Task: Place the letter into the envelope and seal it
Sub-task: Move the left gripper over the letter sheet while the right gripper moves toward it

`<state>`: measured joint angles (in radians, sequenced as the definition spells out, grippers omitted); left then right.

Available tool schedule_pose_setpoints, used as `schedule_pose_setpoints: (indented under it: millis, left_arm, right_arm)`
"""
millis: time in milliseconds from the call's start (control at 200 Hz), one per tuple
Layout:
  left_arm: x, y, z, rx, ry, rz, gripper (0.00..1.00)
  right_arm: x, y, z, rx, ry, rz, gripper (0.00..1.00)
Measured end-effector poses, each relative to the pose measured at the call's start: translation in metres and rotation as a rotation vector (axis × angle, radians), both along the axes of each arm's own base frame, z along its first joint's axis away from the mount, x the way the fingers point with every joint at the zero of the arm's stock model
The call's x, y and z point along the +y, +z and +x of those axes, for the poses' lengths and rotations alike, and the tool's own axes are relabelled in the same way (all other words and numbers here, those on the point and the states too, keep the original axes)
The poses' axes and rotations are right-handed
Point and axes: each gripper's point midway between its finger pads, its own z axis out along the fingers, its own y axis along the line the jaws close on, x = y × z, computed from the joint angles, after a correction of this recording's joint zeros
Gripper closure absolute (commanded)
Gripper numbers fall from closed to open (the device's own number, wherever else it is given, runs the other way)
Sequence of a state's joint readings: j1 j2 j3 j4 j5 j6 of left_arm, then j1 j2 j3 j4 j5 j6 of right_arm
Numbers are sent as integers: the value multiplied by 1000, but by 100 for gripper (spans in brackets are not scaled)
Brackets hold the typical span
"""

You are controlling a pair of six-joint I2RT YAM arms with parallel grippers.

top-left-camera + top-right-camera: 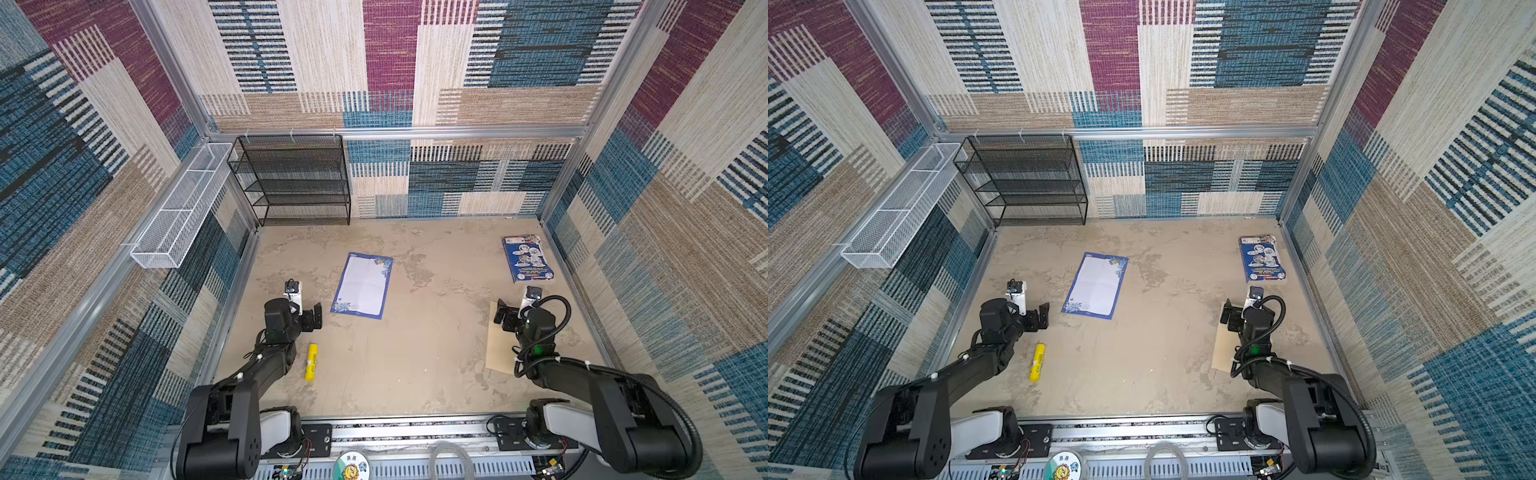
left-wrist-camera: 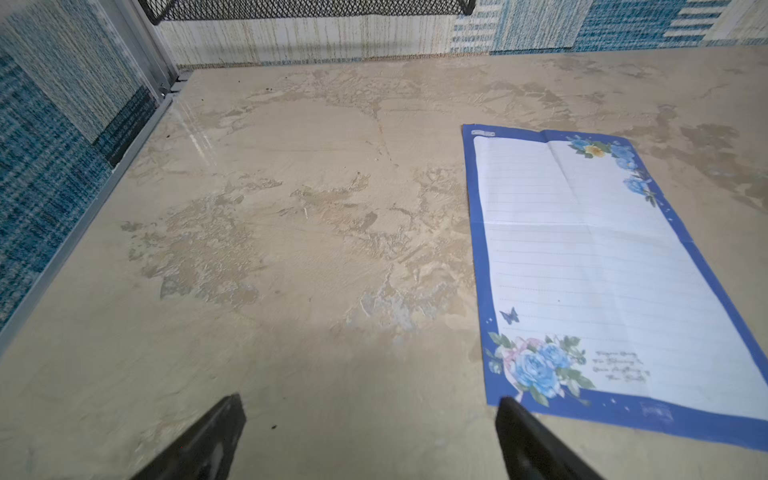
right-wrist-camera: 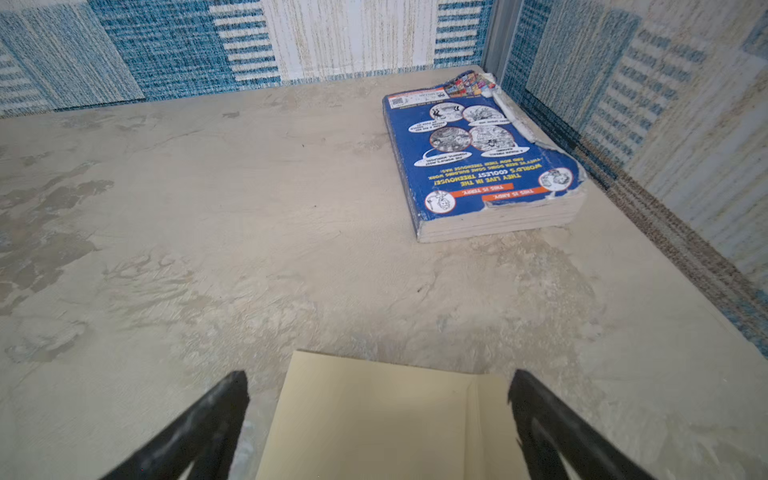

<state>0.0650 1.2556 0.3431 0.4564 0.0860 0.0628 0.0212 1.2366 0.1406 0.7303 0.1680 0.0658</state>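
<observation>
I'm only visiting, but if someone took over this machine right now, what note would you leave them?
Left gripper: open, empty, close to the letter's near corner.
Right gripper: open, empty, over the envelope's far end.
Letter: flat, unfolded, printed side up, mid-table.
Envelope: flat on the right, partly under the right arm.
Done: nothing yet.
Left: put the letter into the envelope, then seal it.

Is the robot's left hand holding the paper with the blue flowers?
No, the letter lies flat on the table, and the left gripper near its corner is open and empty.
</observation>
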Motion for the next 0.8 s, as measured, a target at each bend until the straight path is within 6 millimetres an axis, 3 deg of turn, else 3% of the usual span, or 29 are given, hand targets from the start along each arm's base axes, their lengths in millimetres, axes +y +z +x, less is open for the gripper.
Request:
schedule_pose_setpoints:
  millis: [100,175,346,796]
  left_arm:
    - [0,-4,20,-13,-2,-10,1]
    - [-1,-15,23,13,-4,-17,1]
    - [-1,-15,39,-19,-11,-23,1]
    - [0,-2,51,-93,-4,-37,1]
  right_arm:
    - [1,3,15,-43,5,-9,0]
    - [2,-1,19,-45,9,-17,0]
    - [1,11,30,-121,5,-28,0]
    - [-1,42,39,-259,-4,-38,0]
